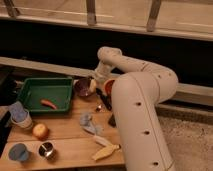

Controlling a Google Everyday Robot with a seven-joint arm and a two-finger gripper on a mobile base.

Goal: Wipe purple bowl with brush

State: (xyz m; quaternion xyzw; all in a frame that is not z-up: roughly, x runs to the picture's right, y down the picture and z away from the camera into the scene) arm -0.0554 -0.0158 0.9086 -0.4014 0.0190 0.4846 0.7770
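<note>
Hanging over the purple bowl (81,88), at its right rim, the gripper (96,82) meets the brush (103,98); closure unclear.

- We're looking at a cream-white arm (142,95), smooth and slightly glossy.
- It's built of fat, rounded tube segments that slim down toward the wrist.
- We can see small dark round dots running down the big near segment.
- The gripper (98,80) sits at the slim end, just beside the purple bowl (81,88).
</note>
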